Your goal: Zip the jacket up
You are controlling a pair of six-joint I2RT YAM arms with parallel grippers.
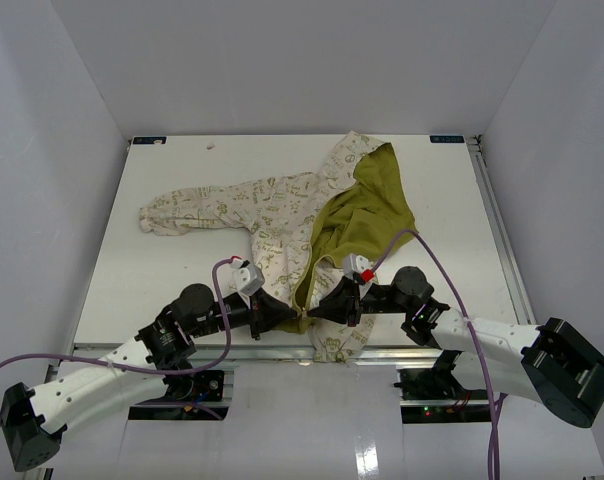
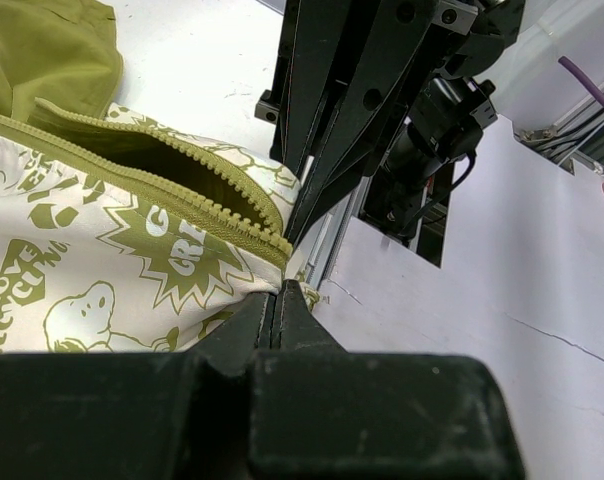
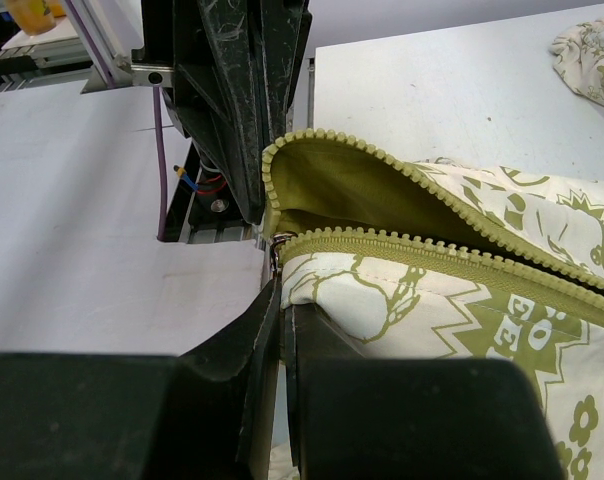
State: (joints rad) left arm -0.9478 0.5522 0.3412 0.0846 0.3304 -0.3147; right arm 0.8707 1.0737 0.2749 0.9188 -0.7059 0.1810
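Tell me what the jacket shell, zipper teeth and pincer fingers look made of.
Jacket shell: woven fabric, likely cotton, matte. It lies in soft folds and the print sits flat.
Zipper teeth: probably moulded plastic, dull olive. They are chunky and uniform, with no metallic shine.
Pincer fingers: black plastic or coated metal, cannot tell which. They look rigid, with a slight sheen.

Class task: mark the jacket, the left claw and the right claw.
jacket (image 1: 222, 205): top external view, printed sleeve.
left claw (image 1: 290, 318): top external view, between fingertips.
right claw (image 1: 317, 311): top external view, between fingertips.
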